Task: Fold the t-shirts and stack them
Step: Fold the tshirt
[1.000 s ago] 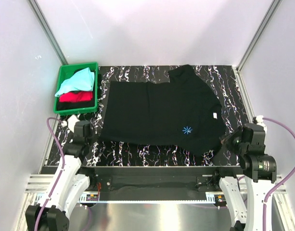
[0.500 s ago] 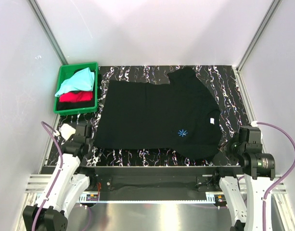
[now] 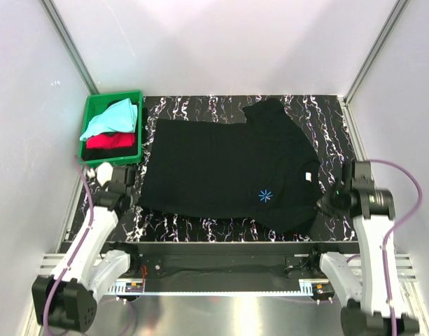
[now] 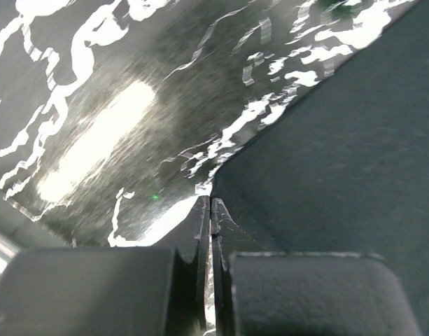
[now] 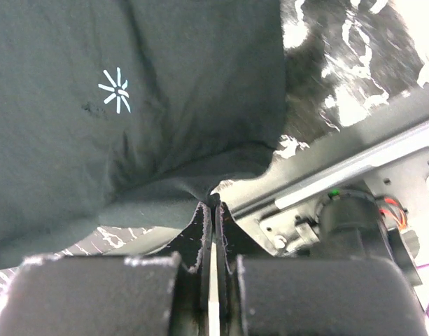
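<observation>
I had both tools pinched tight on the black tee, which lay spread flat on the tabletop — left gripper on the near-left hem corner, right gripper on a bunched edge by the near sleeve. The left bite looked thin, so I judged a lift could slip it. The green crate, holding the aqua tee and red tee, sat just beside the far-left corner — possibly in the way.

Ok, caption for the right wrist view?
Right pincer shut on a bunched edge of the black t-shirt, star print in view.
</observation>
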